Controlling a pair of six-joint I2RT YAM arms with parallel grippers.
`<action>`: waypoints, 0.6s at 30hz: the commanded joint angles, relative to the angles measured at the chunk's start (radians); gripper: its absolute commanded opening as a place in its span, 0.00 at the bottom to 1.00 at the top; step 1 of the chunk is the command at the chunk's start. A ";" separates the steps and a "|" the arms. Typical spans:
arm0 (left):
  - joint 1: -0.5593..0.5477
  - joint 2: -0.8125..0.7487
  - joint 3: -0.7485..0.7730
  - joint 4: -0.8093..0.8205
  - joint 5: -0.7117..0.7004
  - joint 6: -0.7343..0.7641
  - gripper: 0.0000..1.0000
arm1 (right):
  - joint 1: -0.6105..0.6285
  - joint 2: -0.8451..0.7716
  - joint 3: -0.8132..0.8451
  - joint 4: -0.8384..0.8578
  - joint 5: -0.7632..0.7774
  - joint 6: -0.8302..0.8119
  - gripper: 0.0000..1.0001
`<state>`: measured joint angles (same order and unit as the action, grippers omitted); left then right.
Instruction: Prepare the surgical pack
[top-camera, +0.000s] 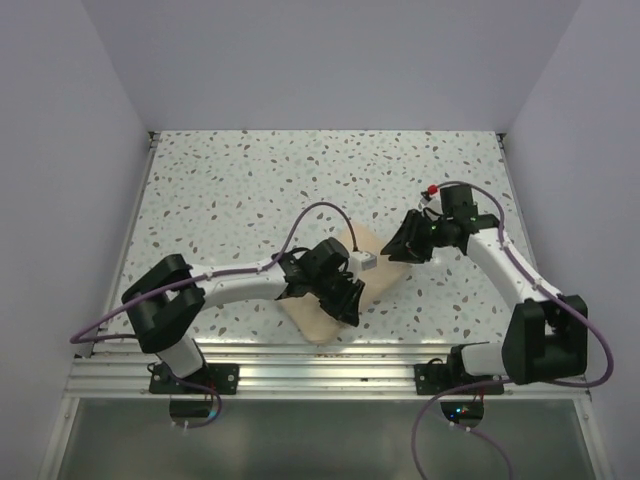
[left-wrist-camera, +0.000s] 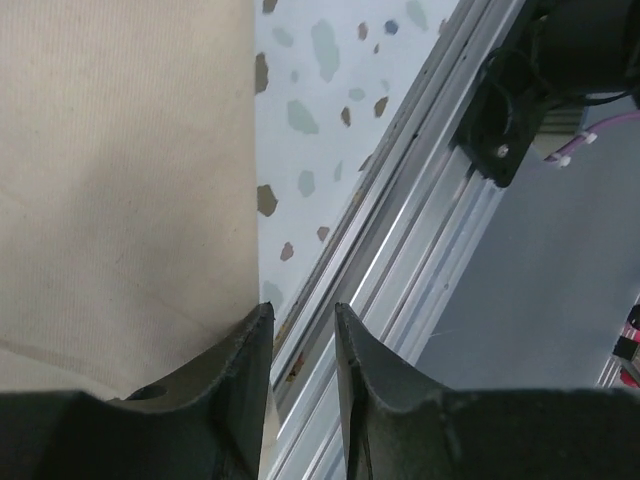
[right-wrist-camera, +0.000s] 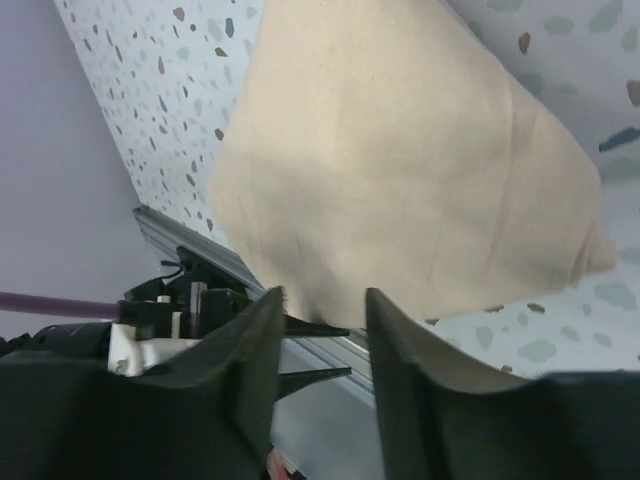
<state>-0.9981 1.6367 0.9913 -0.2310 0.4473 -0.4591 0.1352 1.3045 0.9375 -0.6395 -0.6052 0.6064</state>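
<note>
The wrap (top-camera: 318, 322) at mid-frame was judged mid-fold; left claw (top-camera: 348, 308) and right claw (top-camera: 398, 248) were parted, empty; an edge apparently needed pinching next.

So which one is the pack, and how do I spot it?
Look at the white speckled table, near its front edge. Between the left gripper and right gripper lies a folded tan paper-like wrap bundle. It's the only plain tan thing there.
</note>
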 joint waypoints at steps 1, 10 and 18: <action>-0.005 0.035 -0.051 0.062 0.028 -0.023 0.34 | -0.002 0.123 -0.003 0.063 -0.071 -0.025 0.35; 0.003 0.103 -0.068 0.009 -0.039 -0.016 0.32 | -0.003 0.190 -0.126 0.190 -0.071 -0.053 0.10; 0.104 0.190 0.032 -0.083 -0.091 0.052 0.34 | -0.003 0.352 -0.082 0.256 -0.051 -0.079 0.08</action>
<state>-0.9684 1.7844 0.9794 -0.2638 0.4458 -0.4744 0.1352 1.6032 0.8162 -0.4465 -0.6586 0.5606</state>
